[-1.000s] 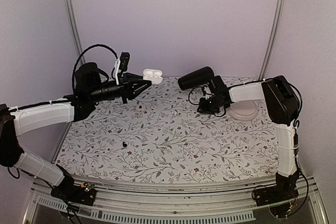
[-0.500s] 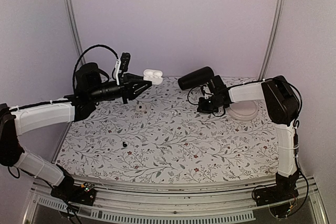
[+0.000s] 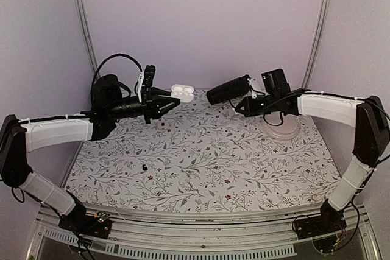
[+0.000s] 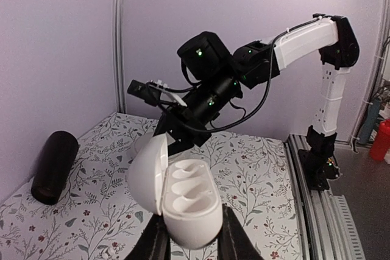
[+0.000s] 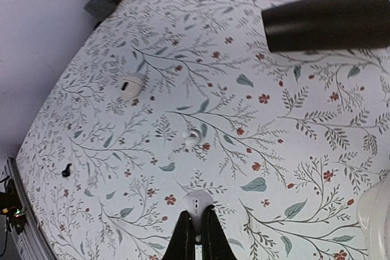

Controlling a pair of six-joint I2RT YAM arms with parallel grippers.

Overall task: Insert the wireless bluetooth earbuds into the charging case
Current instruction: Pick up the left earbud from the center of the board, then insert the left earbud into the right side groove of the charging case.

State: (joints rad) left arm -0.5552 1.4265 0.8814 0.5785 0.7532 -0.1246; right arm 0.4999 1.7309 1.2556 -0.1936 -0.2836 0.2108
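Pinching the charging case (image 4: 186, 202) by its lower half, the left claw (image 4: 195, 234) stood nearly closed, one finger pressed to each side of the white shell. The right claw (image 5: 198, 228) was shut tight on an earbud (image 5: 198, 201), whose rounded head showed just past the fingertips, clear of the flowered worktop (image 5: 292, 150) below.

The case's hinged lid was swung open to one side, and both sockets showed empty. A second small white piece (image 5: 191, 139) lay on the worktop beyond the right claw. It was probably the other earbud, though too small to be sure. A pale dish (image 3: 281, 128) sat beneath the right forearm.

Both arms reached inward and were raised off the worktop. The left arm held the case in the air near the back edge. The two claws were well apart, with a black cylinder (image 3: 228, 89) lying between them.
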